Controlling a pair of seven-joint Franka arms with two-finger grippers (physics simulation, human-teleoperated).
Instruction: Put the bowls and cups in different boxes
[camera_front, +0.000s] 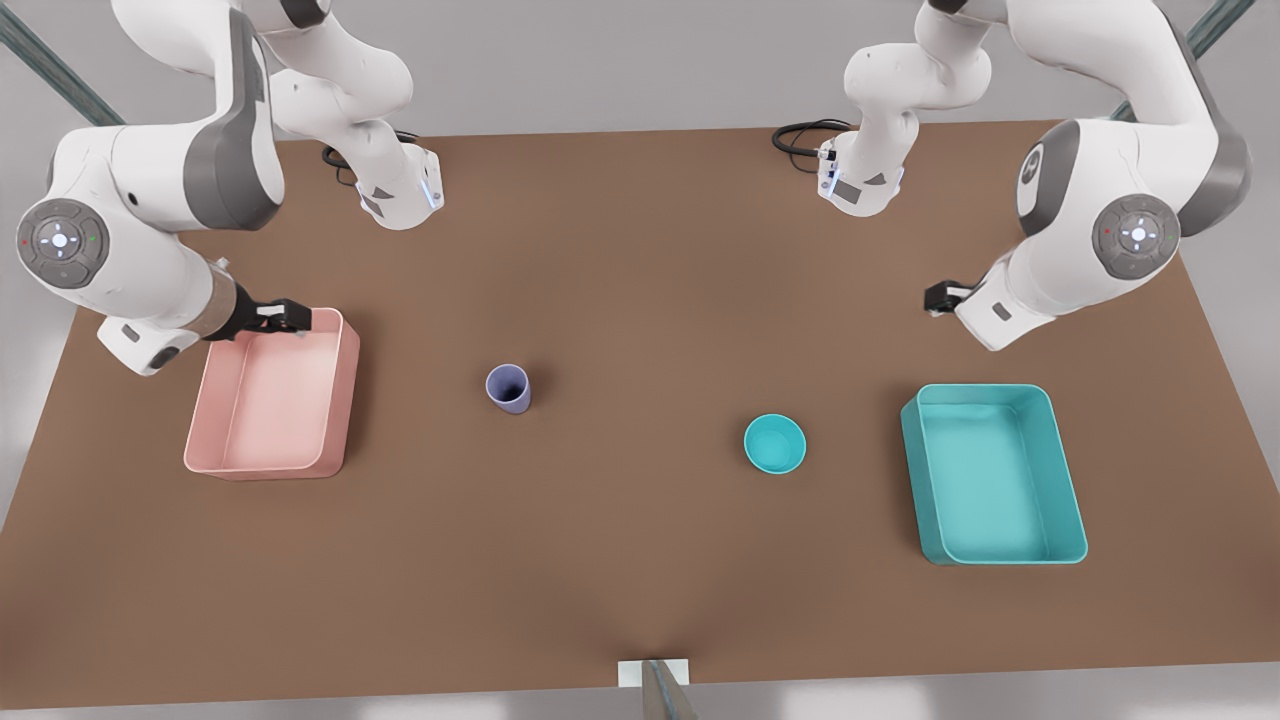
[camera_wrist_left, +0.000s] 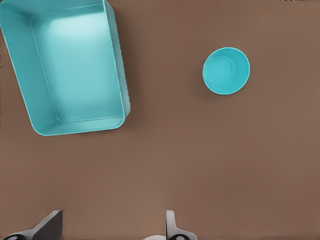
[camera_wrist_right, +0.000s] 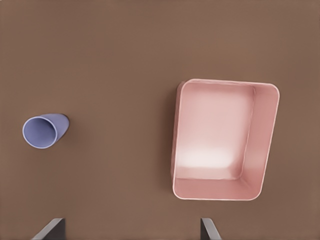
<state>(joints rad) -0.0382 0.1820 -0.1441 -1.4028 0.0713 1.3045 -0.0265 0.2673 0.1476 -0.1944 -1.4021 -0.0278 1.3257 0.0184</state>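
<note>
Table (camera_front: 640, 560): a brown top is carrying everything, with both arm bases bolted along its far edge and black cables lying beside them.
Teal box (camera_front: 1000, 475): it is sitting empty at the front view's right, long side running away from the camera.
Pink box (camera_front: 275, 400): it is lying empty at the front view's left, well apart from the teal one.
Right gripper (camera_front: 280, 318): it is hanging over the pink box's far rim; in its wrist view two fingertips (camera_wrist_right: 50, 229) are standing wide apart, holding nothing.
Left gripper (camera_front: 940, 297): it is hovering over bare table beyond the teal box's far end; its fingertips (camera_wrist_left: 172, 227) are likewise spread and empty.
Bowl (camera_front: 775, 443): it is resting upright on the table, near the teal box but not touching it.
Cup (camera_front: 509, 388): it is standing upright between the pink box and the bowl, mouth up.
Progress: neither piece is boxed yet, judging by both bins being empty.
Risk: the bowl's thin, smooth rim is offering little to pinch, so an off-centre grasp may be tipping or skidding it; the narrow cup may topple if a finger clips its side on descent.
Obstruction: nothing is lying between either piece and its nearer box; only the box walls are needing clearance on the carry.
Mix-up: dropping both into one bin would be failing the sorting.
</note>
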